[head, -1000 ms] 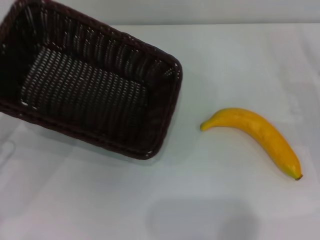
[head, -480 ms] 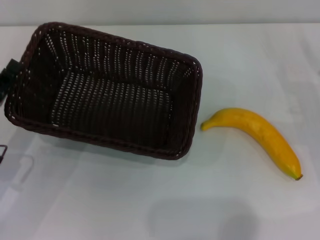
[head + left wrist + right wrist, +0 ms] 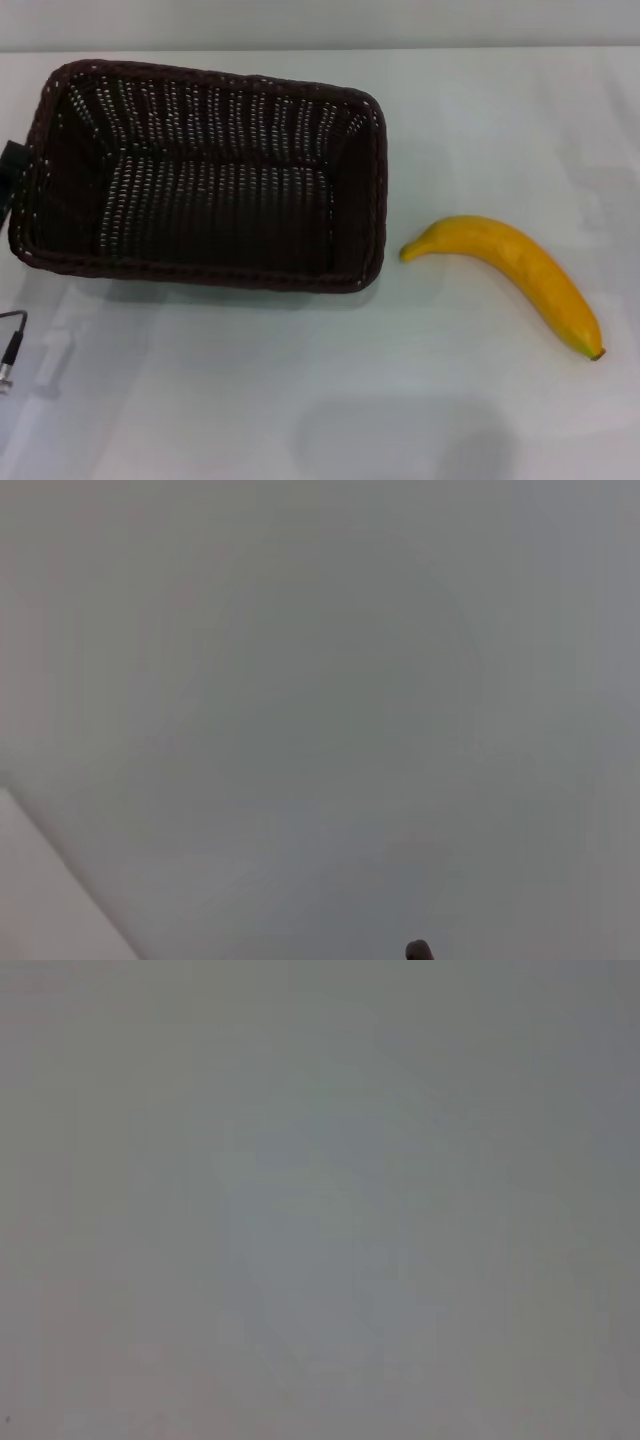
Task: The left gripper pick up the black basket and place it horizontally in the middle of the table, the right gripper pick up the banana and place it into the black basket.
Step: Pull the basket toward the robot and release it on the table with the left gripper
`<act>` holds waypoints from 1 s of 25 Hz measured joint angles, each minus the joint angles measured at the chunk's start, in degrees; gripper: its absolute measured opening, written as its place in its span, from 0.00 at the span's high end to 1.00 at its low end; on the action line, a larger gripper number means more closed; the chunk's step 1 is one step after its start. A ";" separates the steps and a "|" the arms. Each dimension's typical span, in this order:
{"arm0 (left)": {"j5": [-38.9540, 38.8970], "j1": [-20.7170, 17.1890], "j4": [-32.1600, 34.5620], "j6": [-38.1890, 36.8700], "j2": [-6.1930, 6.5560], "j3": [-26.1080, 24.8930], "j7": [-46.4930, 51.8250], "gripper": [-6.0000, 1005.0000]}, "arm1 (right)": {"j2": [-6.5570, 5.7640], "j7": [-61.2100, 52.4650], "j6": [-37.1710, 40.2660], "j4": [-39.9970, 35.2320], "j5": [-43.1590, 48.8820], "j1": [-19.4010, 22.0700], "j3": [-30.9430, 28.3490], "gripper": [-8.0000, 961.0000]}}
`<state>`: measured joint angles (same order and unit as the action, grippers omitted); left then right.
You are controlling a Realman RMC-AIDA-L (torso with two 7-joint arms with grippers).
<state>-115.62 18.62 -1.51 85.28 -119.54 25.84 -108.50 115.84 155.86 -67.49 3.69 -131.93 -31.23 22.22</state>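
Plainly, the white table (image 3: 460, 420) carries no readable writing. On it the black basket (image 3: 200, 180) sits level, left of centre, the banana (image 3: 510, 270) apart to its right. At the basket's left end the left gripper (image 3: 10, 175) barely shows; its grip cannot be told.

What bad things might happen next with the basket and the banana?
The left gripper sits right at the black basket's end, so pulling away carelessly might drag it crooked. The banana lies close beside the basket on the table, so a bumped basket might knock it. The banana is curved and smooth, so it may slip when grabbed.
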 joint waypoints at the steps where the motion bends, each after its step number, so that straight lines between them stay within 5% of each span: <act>1: -0.41 0.04 -0.50 0.37 -0.01 0.00 -0.41 0.91 | 0.00 -0.04 0.00 0.00 0.00 0.00 0.01 0.09; 25: 5.71 4.91 -5.65 -2.71 -0.08 0.61 0.01 0.81 | 0.18 -0.30 -0.03 0.01 0.00 -0.59 0.02 0.09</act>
<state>-109.92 23.53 -7.16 82.57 -119.61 26.45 -108.48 116.02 155.56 -67.53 3.71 -131.93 -31.82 22.24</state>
